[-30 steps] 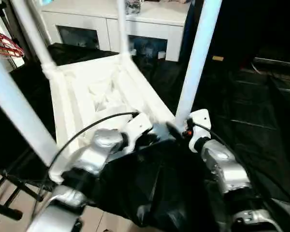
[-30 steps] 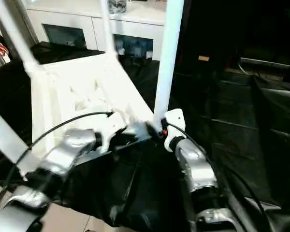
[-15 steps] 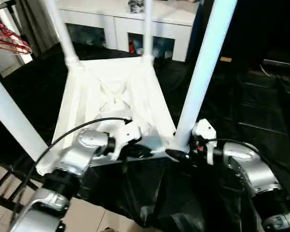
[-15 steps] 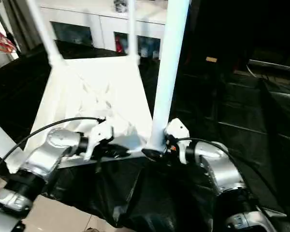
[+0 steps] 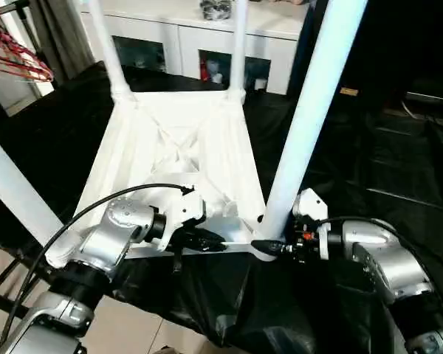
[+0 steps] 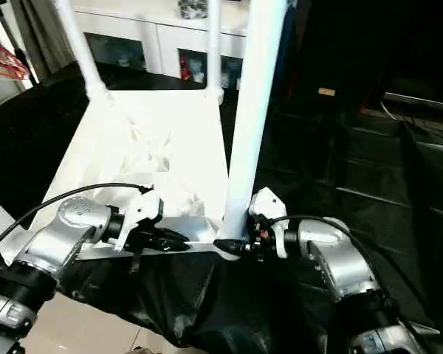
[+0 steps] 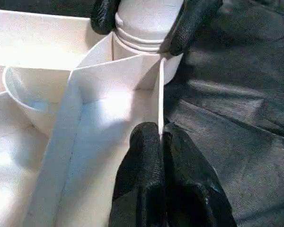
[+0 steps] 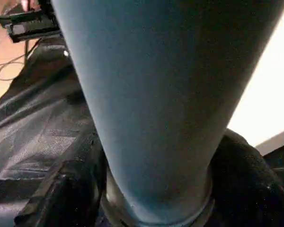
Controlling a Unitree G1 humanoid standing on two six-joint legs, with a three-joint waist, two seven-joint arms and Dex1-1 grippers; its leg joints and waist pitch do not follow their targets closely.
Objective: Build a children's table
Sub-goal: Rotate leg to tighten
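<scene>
Risk | leg (image 5: 310, 118) may pop loose between your right claw (image 5: 269, 247) fingers | left claw (image 7: 160, 142) clamped on table rim (image 7: 159, 101); right claw around leg base, grip unclear

- Bright overhead light blows out the ribbed underside of the children's table (image 5: 179, 144), hiding its detail.
- The black sheet (image 5: 369, 158) stays dim, with faint sheen on its creases.
- The close leg (image 8: 156, 104) looks soft, shadowed blue.
</scene>
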